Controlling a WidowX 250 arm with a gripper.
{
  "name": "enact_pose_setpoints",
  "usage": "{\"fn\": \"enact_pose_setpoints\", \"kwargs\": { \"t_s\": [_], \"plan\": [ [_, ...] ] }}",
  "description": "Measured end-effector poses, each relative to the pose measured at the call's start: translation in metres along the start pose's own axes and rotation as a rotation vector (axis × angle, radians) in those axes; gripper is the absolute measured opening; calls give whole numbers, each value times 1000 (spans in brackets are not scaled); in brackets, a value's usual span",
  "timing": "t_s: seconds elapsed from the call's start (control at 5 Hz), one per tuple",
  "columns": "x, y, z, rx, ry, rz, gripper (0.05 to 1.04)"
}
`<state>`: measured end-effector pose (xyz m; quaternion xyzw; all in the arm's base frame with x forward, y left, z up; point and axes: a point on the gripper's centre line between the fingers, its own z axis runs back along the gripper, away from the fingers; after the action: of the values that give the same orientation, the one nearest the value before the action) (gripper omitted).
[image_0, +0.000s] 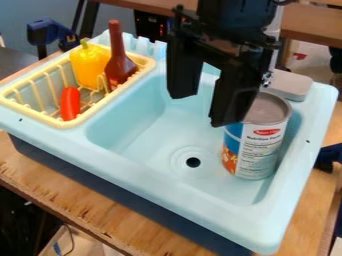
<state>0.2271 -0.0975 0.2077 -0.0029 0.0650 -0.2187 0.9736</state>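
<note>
I see the gripper (204, 108) with jaws spread; toward four o'clock, the can (259, 147) stands upright in the sink (150, 134).

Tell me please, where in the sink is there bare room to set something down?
The basin floor looks free between the rack-side wall and the drain. It is crowded at the can, partly covered from view by the claw, and in the rack, which holds a yellow pepper, brown bottle and red item.
</note>
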Motion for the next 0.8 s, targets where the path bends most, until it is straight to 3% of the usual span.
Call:
{"fn": "enact_pose_setpoints", "kwargs": {
  "t_s": [0.2, 0.4, 0.6, 0.8],
  "plan": [
    [1, 0, -7, -2, 28, 1, 999],
    [13, -2, -9, 9, 7, 3, 999],
    [29, -15, -9, 12, -70, -6, 999],
    [56, -26, -12, 0, -92, -37, 999]
  ]
}}
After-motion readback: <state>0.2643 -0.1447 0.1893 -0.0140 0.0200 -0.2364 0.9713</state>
